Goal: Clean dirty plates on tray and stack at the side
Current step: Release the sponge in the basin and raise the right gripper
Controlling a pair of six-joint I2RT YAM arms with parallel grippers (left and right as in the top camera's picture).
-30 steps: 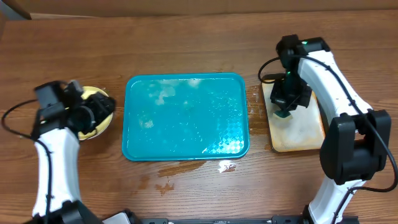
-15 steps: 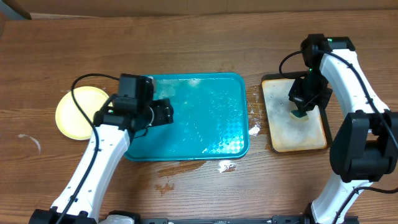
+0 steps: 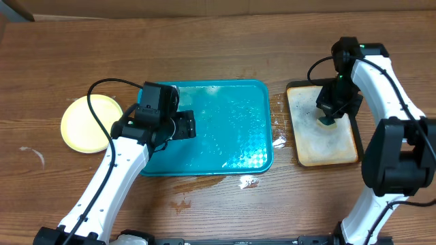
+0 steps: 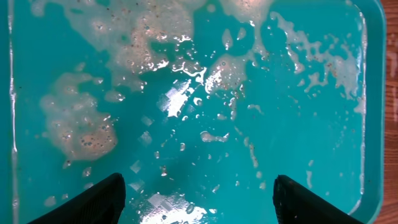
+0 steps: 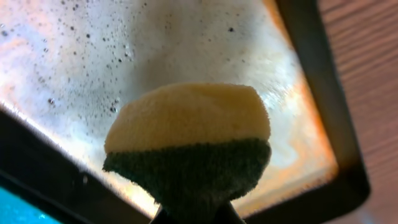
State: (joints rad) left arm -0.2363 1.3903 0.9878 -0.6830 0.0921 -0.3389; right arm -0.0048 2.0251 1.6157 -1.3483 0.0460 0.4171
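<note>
Teal plastic fills our left wrist view: the tray (image 3: 204, 169) lies on the table (image 3: 204, 47), wet and patched with suds. Our left gripper (image 4: 199, 205) hangs over it, spread wide, with only the tray's floor between its tips. A pale yellow plate (image 3: 88, 124) sits on the table left of the tray; whether others lie beneath it we cannot tell. Our right gripper (image 3: 327, 120) pinches the sponge (image 5: 186, 137) above the beige tray (image 3: 330, 146).
</note>
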